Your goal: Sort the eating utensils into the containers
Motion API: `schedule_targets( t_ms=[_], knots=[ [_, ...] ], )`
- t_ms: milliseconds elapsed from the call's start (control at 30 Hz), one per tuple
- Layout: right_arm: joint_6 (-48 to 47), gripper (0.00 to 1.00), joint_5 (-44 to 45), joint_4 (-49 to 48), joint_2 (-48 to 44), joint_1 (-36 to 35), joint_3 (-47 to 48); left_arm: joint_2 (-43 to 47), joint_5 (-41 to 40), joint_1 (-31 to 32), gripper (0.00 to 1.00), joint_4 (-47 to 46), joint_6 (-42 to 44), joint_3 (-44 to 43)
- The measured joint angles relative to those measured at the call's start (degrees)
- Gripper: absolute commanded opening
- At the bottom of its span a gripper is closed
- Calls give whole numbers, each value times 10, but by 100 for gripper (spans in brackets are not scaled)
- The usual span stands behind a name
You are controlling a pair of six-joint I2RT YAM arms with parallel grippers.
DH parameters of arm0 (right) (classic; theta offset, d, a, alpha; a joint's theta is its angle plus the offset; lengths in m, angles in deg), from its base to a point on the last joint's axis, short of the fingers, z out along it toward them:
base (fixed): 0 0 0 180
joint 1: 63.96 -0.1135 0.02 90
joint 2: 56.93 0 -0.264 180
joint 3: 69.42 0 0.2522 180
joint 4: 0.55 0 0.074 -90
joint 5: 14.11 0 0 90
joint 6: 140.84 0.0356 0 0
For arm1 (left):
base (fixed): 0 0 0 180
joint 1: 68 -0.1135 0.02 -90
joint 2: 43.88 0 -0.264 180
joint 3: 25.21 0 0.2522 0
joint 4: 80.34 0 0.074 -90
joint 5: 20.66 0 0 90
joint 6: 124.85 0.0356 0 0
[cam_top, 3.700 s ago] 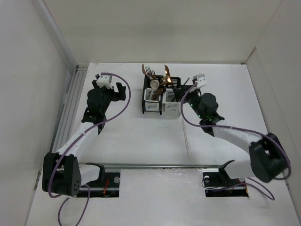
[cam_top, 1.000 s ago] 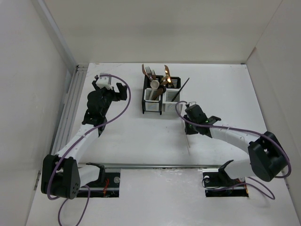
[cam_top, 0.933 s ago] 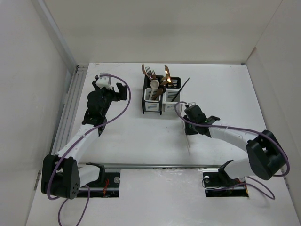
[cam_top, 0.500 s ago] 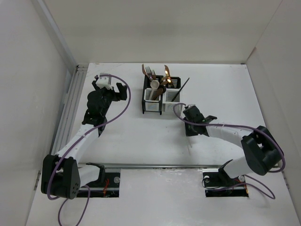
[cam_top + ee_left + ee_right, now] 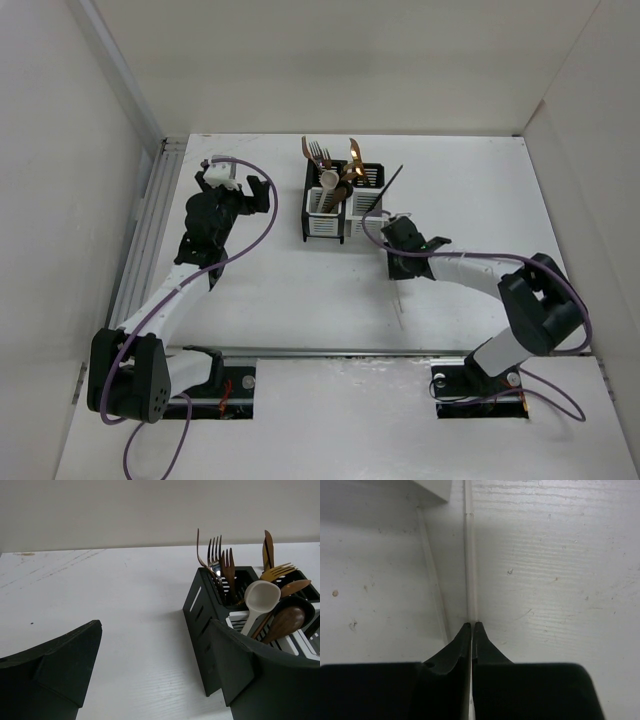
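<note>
Operator: Chopstick (image 5: 468,555) status?

Observer: White, flat on the table (image 5: 545,580). The right gripper (image 5: 471,626) has its fingers pinched tight on it, partway along; the stick runs straight ahead of the tips and out behind them.

Operator: Handling?

Observer: Light, stiff, thin, probably slick. I'd judge a hold near mid-length steadier, since one near an end could let it swing.

Operator: Left gripper (image 5: 156,625)?

Observer: Spread wide, holding nothing. The caddies (image 5: 197,610) stand just past its right finger, with forks (image 5: 216,555) and spoons (image 5: 261,596) inside.
</note>
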State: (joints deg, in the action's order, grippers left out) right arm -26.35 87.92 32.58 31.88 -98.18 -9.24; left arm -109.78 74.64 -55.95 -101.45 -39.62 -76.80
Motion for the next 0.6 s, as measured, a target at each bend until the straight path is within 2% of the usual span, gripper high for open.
schedule_targets(
  t_ms=[233, 367, 600],
  knots=[
    [39, 0, 0, -19, -45, 1, -44, 0, -2, 0, 87, 0, 0, 0],
    [60, 0, 28, 25, -97, 3, -60, 0, -2, 0, 87, 0, 0, 0],
    [53, 0, 121, 44, -269, 26, -49, 0, -2, 0, 87, 0, 0, 0]
  ],
)
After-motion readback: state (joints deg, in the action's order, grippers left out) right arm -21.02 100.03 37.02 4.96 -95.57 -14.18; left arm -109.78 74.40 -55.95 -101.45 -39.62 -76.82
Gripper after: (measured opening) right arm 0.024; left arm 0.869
